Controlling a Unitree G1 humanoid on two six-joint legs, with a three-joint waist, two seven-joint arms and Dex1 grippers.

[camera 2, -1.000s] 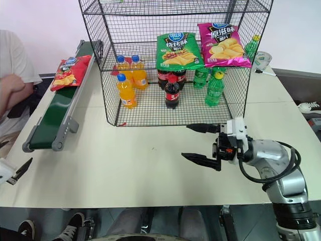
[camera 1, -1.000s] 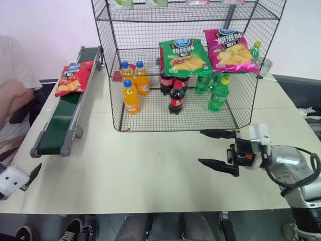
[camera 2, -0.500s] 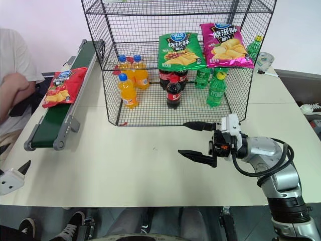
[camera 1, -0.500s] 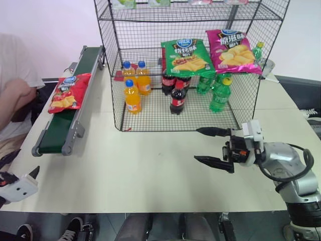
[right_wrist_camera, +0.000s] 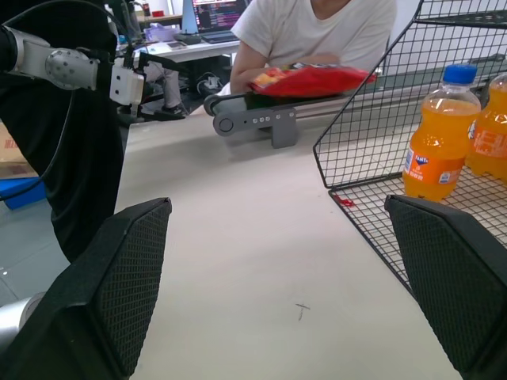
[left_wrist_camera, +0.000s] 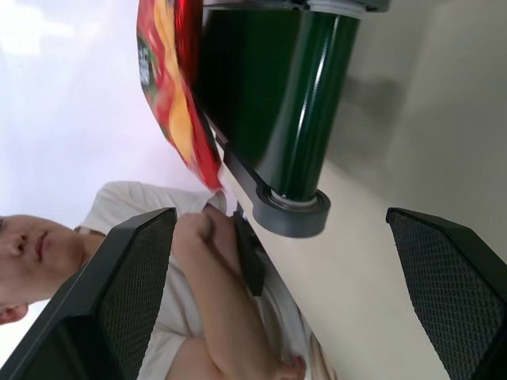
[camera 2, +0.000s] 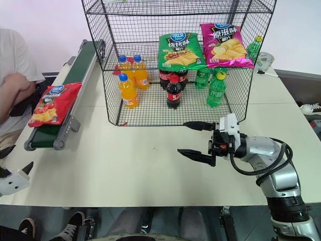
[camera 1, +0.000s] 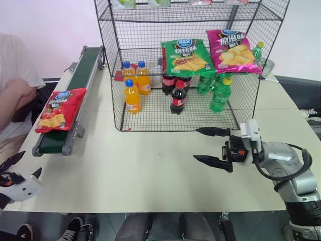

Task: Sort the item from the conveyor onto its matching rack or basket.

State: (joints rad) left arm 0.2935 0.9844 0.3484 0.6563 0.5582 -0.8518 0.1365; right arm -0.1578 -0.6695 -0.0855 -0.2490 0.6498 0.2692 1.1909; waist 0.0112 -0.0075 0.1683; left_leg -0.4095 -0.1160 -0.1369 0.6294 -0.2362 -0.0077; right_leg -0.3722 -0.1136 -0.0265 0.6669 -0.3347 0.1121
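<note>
Left eye view: red crisp bag (camera 1: 54,109) lies flat on the near end of the dark green conveyor (camera 1: 75,92), partly overhanging its outer edge, well left of the black wire rack (camera 1: 185,65). Left pincer (camera 1: 20,173) sits low at the near-left corner of the counter (camera 1: 150,170), fingers apart, empty, well short of the bag. Right pincer (camera 1: 210,145) hovers over the counter just in front of the rack, jaws wide apart, empty. Rack holds orange soda bottles (camera 1: 132,96), cola bottles (camera 1: 176,98), green bottles (camera 1: 218,94), with a green crisp bag (camera 1: 185,56) and a pink crisp bag (camera 1: 232,50) on the tier above. Left wrist view: conveyor end roller (left_wrist_camera: 299,142) between the spread fingers (left_wrist_camera: 119,293), bag edge beside it, a person's arm (left_wrist_camera: 214,293) beyond. Right wrist view: bag on the conveyor across the counter, person behind it.
</note>
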